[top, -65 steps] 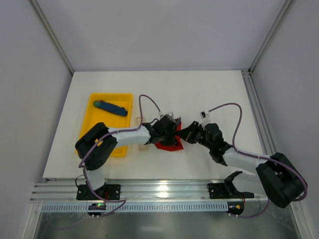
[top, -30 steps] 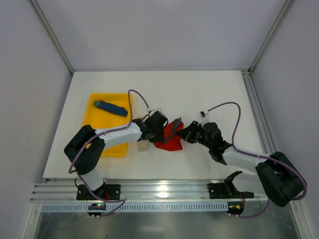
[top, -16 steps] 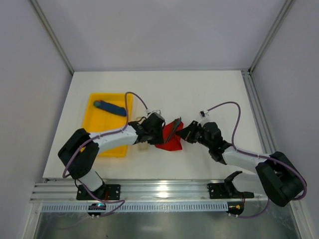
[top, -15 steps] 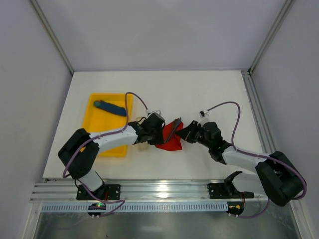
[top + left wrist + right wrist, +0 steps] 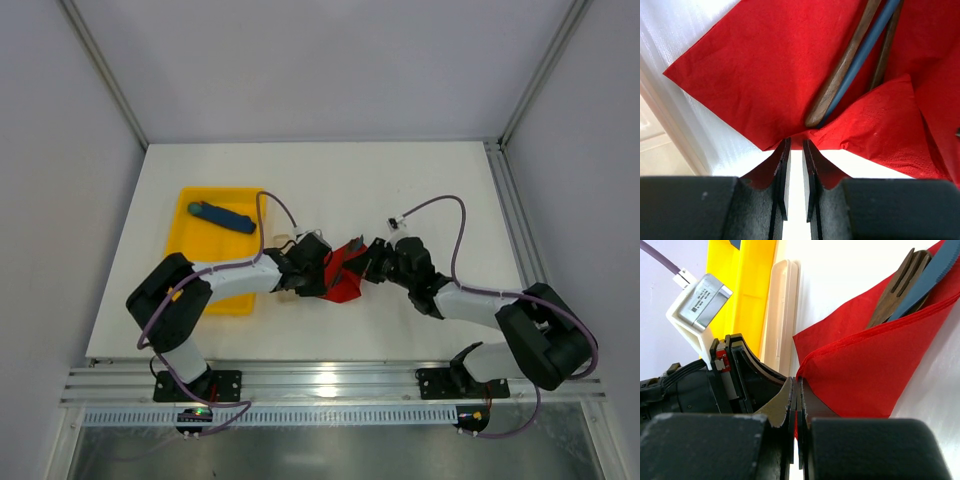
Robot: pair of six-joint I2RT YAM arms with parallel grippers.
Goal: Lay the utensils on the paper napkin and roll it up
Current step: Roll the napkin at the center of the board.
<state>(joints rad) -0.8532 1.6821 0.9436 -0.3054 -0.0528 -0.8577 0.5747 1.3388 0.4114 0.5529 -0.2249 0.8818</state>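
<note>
Lighting — bright, even and diffuse, from overhead. The white table [image 5: 400, 190] is rendered close to overexposure, and only faint, soft shadows are cast under the arms. The top view is sharp, with straight rails slightly splayed at the edges. In the wrist views, the paper napkin [image 5: 755, 75] is held crisp and saturated — the left gripper [image 5: 795, 150] is shown dark and sharp.

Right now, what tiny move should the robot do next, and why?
Probably open the left hand at the paper napkin. It stands almost shut right at the napkin's folded edge, while the right hand is shut on another edge, and the utensils lie inside the fold. Once open, it could take hold of the folded edge for rolling.
</note>
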